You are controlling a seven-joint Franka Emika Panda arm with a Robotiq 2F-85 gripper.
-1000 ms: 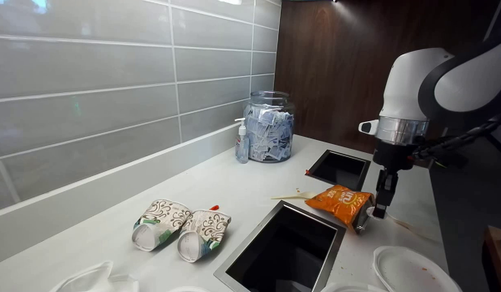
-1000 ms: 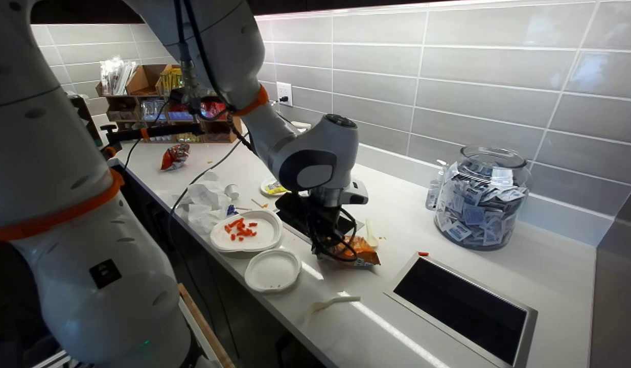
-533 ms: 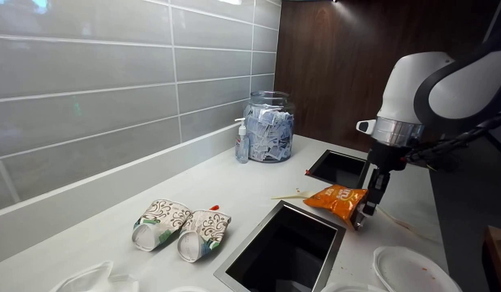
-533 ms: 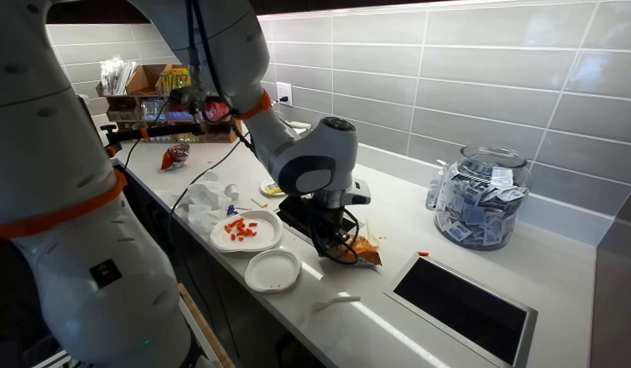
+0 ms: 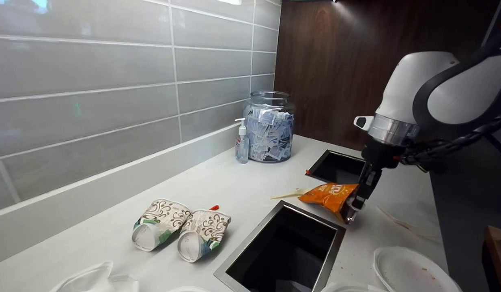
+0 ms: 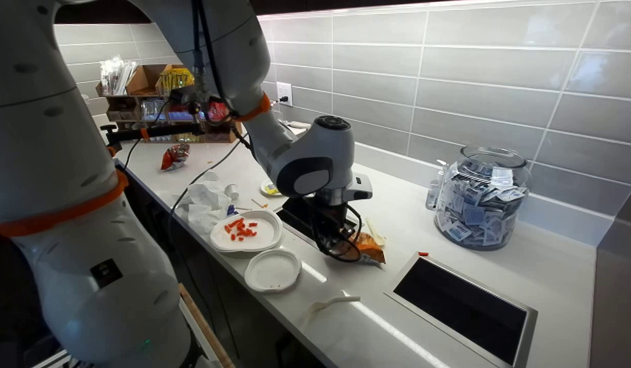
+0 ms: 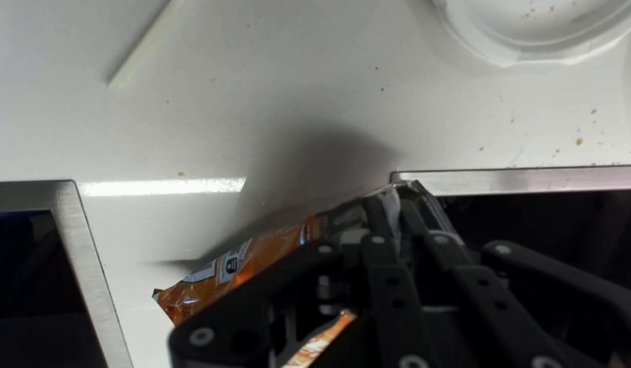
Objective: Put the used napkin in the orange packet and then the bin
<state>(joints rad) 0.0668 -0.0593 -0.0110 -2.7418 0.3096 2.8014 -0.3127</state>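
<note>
And there was the gripper [image 7: 393,208], tilted low over the counter [image 5: 209,184], right at the silvery mouth of the orange packet [image 5: 329,196]! Its two fingers were drawn close together, pinching the packet itself, half hidden and blurred at its open lip. The packet lay on its side, one corner just beside a bin opening [image 5: 253,235], with a second bin opening [image 6: 526,337] across on its other side. A pale utensil [image 5: 287,195] sat at its closed end, touching or only nearly so; from here you couldn't tell! Over towards the tiled wall [image 5: 112,69], two patterned cups [image 5: 165,219] sprawled side by side, and a pump bottle [image 5: 242,148] stood just beside, or touching, the glass jar [image 5: 270,101] full of sachets [image 5: 270,134]. Down near the counter's edge, a white plate [image 6: 271,237] carried a scatter of orange-red bits [image 6: 247,232], with a smaller plate [image 6: 273,271] right beside it
</note>
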